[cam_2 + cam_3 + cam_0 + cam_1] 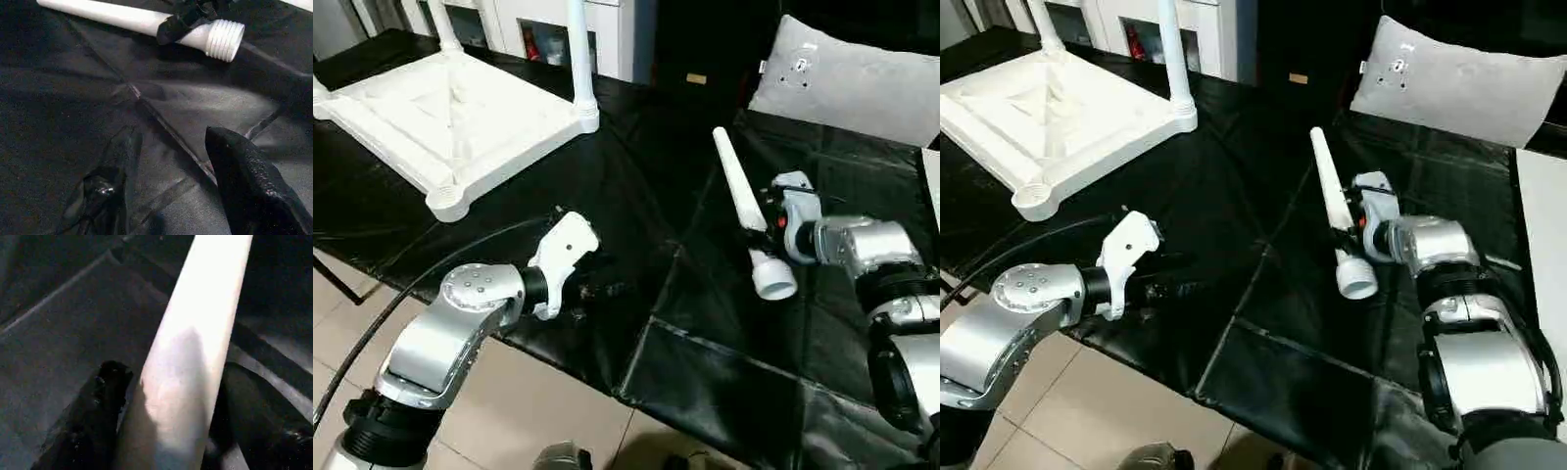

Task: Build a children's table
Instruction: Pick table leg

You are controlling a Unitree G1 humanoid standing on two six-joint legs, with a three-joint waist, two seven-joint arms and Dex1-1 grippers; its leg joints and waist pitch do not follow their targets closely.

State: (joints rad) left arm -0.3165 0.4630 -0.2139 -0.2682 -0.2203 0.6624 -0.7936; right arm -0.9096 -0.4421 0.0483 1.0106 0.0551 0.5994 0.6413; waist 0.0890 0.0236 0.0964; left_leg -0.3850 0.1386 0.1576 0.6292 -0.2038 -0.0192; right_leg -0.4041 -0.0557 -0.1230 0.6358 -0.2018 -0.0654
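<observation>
The children's table top lies upside down at the far left of the black work table, ribbed underside up. Two white legs stand upright in its far sockets. A loose white leg lies at centre right, its threaded end towards me. My right gripper is shut on this leg just above the thread, one black finger pressed to each side. Low over the black cover near the front edge, my left gripper is open and holds nothing. Its wrist view looks across to the loose leg.
A grey cushion lies at the back right, and a white cabinet stands behind the work table. A black cable runs along my left arm. The front edge drops to a tiled floor. A white surface borders the right side.
</observation>
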